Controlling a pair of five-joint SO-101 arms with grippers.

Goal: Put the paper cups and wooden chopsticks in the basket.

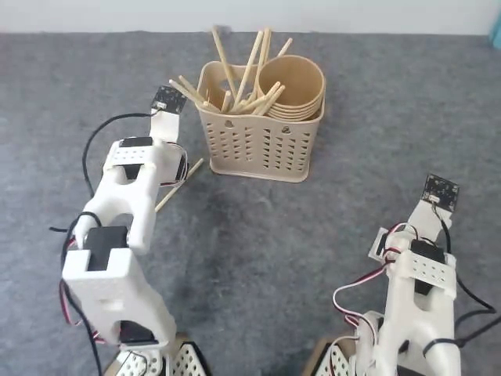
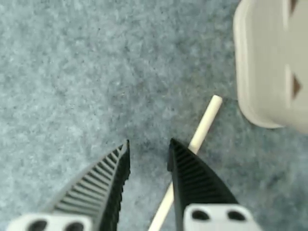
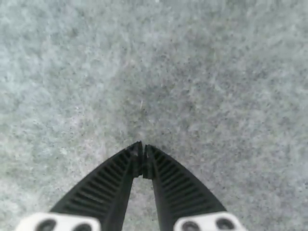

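A: Since the paper cups (image 1: 291, 82) sit stacked inside the basket (image 1: 258, 153) with a bunch of wooden chopsticks (image 1: 249, 66), what is left out?

B: One loose chopstick (image 1: 177, 186). It lies flat on the grey worktop (image 1: 258, 258). One end is just beside the basket's bottom corner, and it slants away toward the left arm (image 1: 129, 204).

A: Which arm is nearer?

B: The left one, by a lot. The left end effector (image 2: 149, 144) hangs just over the stick with its two fingers apart.

A: Is the stick between them?

B: No. It runs under one finger (image 2: 195, 183), the one on the basket's side. The gap sits over bare worktop. I think the end effector has to scoot a little toward the basket so the stick crosses the gap.

A: And the other arm?

B: The right end effector (image 3: 143, 148) is pressed together, holding nothing, well apart from the basket.

A: Anything hard to see?

B: The stick's other end runs up to the left arm. I cannot tell if some of it hides under there. I cannot count the cups either.
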